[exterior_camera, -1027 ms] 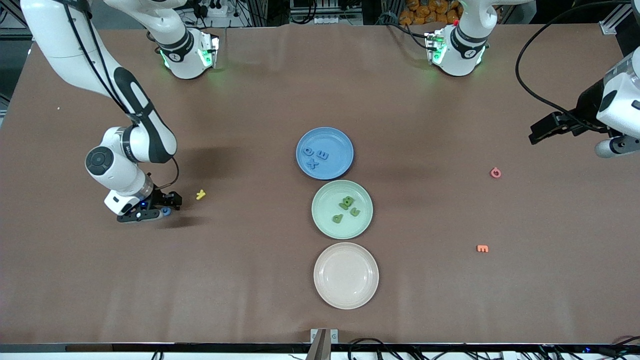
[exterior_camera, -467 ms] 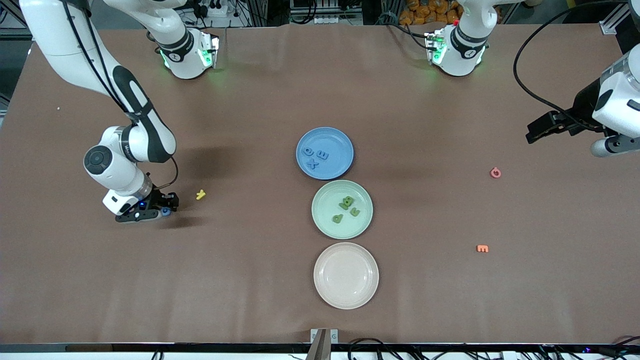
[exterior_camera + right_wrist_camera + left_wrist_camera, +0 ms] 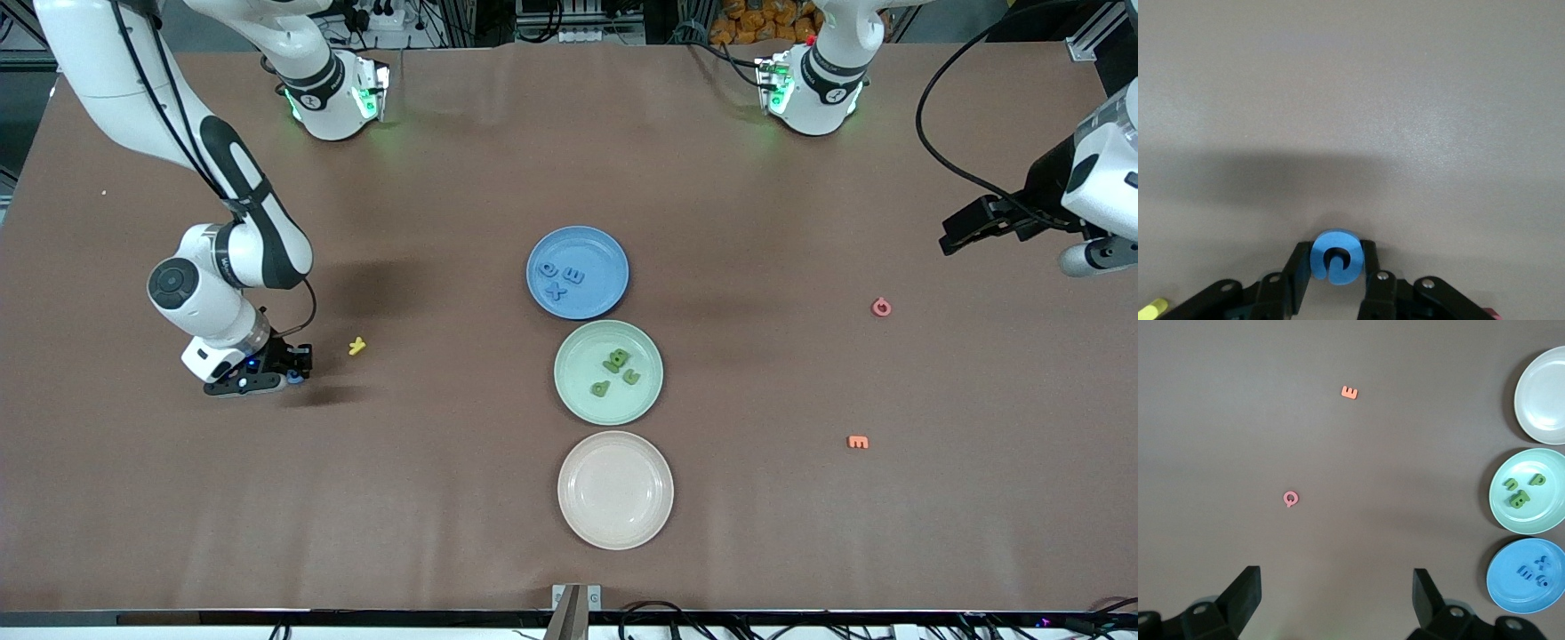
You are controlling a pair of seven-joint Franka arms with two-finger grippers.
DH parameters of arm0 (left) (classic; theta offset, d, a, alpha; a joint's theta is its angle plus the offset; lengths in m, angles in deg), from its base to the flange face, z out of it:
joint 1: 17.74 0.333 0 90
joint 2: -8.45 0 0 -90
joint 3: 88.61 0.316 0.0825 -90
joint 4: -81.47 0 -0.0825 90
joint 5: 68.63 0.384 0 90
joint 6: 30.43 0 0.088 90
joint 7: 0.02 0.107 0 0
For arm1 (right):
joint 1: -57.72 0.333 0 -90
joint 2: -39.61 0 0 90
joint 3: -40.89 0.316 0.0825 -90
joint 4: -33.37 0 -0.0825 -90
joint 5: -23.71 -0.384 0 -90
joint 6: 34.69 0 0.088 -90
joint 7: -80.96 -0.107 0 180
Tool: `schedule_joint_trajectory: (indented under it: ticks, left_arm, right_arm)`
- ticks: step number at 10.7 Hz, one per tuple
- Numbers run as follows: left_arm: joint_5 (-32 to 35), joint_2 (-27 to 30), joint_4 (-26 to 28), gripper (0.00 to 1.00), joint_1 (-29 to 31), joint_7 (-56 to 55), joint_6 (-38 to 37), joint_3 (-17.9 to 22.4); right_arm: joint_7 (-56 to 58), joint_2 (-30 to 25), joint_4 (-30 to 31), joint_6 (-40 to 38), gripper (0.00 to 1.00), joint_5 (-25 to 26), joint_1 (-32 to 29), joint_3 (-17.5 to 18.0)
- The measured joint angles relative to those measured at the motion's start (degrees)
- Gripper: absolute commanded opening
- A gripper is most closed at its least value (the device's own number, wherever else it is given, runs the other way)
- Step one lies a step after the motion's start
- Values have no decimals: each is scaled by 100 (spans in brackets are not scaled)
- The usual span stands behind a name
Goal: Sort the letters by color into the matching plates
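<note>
The brown table carries three plates in a row and scattered letters.

blue plate w/ 3 blue letters, green plate w/ green letters, beige plate

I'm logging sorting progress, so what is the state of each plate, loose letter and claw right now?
Blue plate: holds three blue letters.
Green plate: holds three green letters.
Cream plate: empty.
Yellow letter, pink letter, orange letter: unsorted on table.
Right claw: shut on blue letter.
Left claw: open, waiting.
</note>
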Motion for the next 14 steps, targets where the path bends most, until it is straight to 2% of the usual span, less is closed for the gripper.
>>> schedule_joint_trajectory:
  ticks: [4,10,14]
  left_arm:
    - [0,-16,-56,100,47,0,0,5]
    - [0,-23,-109,100,87,0,17,13]
    - [0,-24,-110,100,92,0,17,13]
  right_arm:
    - [0,-7,3,-10,28,0,0,3]
    - [0,-12,-54,-55,28,1,1,3]
    - [-1,-178,-331,-778,28,1,13,-8]
